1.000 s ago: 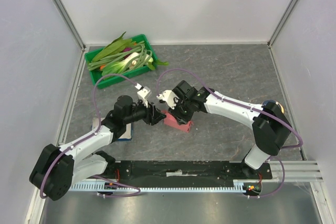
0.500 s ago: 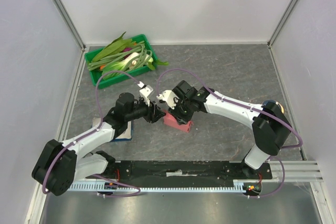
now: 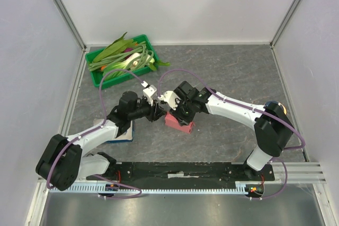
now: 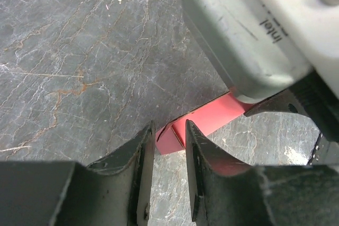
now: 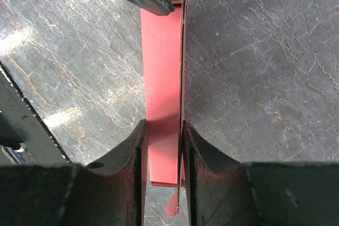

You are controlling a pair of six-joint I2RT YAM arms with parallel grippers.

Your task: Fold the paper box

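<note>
My right fingers (image 5: 136, 157) are closed on the paper box (image 5: 161, 67). One finger presses each side of its folded pink-red body, and an upright wall of card lies along the inner face of one of them. The box runs straight away from these fingertips and rests on the grey marbled surface (image 3: 233, 72). At its far end a dark finger of my other arm meets the card.

My left fingers (image 4: 140, 173) stand a narrow gap apart, with the box's end corner right at their tips, between them. I cannot tell whether they pinch the card or only flank it. Directly beyond them is the grey-white camera housing (image 4: 249, 30) of the right wrist, close above the box.

From overhead, both pairs of fingers meet at the box near the middle of the surface, each arm reaching it from its own side. Behind the left fingers, partly under that arm, lies a white-and-blue booklet (image 3: 123, 133). Well beyond the left fingers, at the far corner, a green tray (image 3: 91, 67) holds long green stalks and leaves (image 3: 119, 59).
</note>
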